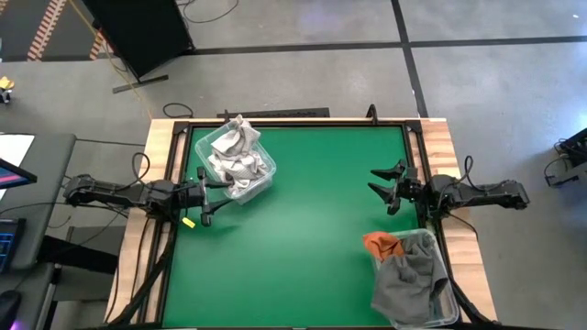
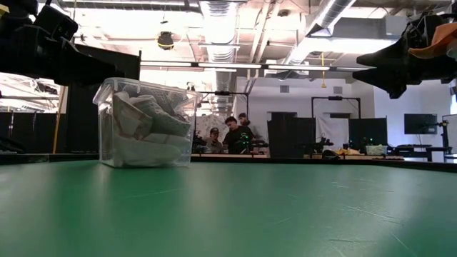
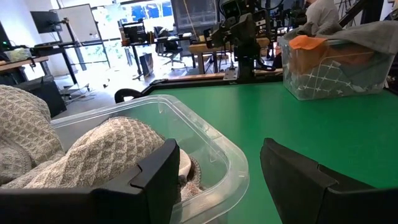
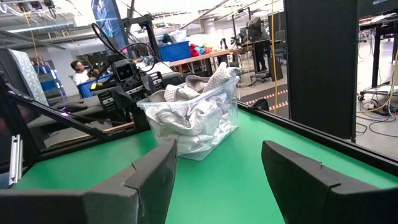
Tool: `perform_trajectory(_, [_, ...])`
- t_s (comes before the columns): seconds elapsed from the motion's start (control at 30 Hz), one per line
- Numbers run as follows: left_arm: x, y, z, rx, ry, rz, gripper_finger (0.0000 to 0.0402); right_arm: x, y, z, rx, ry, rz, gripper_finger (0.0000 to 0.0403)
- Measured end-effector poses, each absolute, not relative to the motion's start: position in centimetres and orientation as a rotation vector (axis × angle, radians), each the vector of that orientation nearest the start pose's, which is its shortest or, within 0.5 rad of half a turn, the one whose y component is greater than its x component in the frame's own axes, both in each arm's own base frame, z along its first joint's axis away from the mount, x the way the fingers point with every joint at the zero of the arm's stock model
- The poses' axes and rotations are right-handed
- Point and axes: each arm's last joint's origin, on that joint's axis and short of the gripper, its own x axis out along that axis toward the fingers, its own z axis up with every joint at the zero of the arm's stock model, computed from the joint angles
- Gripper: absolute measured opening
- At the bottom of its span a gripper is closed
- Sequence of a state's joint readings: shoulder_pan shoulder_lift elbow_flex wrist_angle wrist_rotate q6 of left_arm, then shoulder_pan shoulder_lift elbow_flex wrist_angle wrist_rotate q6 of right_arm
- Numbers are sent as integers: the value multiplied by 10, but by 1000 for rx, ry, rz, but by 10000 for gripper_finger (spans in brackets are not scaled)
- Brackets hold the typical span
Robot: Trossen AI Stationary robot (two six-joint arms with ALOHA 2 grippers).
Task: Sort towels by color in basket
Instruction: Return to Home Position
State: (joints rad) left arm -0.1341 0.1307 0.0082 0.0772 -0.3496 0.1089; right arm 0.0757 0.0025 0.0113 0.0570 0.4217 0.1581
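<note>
A clear plastic bin (image 1: 240,165) near the table's far left holds several white and pale grey towels (image 1: 237,154), heaped above its rim; it shows too in the low view (image 2: 146,132) and the right wrist view (image 4: 193,118). A second clear bin (image 1: 417,284) at the near right corner holds a dark grey towel (image 1: 405,280) draped over its rim and a rust orange towel (image 1: 382,244). My left gripper (image 1: 204,194) hovers open at the near side of the left bin (image 3: 205,149). My right gripper (image 1: 387,185) hovers open above the table's right side, beyond the right bin's far end.
The green table top (image 1: 312,238) lies bare between the two bins. Wooden borders (image 1: 160,147) frame the table's sides. In the low view, people (image 2: 232,132) stand in the room behind the table, among racks and screens.
</note>
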Motion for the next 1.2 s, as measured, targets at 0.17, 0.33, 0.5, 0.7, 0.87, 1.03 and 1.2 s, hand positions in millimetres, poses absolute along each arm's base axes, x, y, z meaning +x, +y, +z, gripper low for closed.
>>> perform_trajectory(0.17, [104, -5, 163, 120, 58, 207, 214, 95, -5, 172, 173, -91, -340, 265])
perform_trajectory(0.33, [105, -13, 160, 135, 85, 145, 214, 95, -5, 172, 173, -91, -340, 265])
perform_trajectory(0.5, [105, -13, 160, 135, 86, 135, 214, 95, -5, 172, 173, -91, -340, 265])
perform_trajectory(0.7, [105, -14, 160, 135, 87, 133, 214, 95, -5, 172, 173, -91, -340, 265])
perform_trajectory(0.87, [105, -14, 160, 134, 88, 131, 214, 95, -5, 172, 173, -91, -340, 265])
perform_trajectory(1.03, [105, -14, 160, 133, 88, 130, 214, 95, -5, 172, 173, -91, -340, 265])
perform_trajectory(1.2, [105, -14, 160, 133, 88, 129, 214, 95, -5, 172, 173, -91, -340, 265])
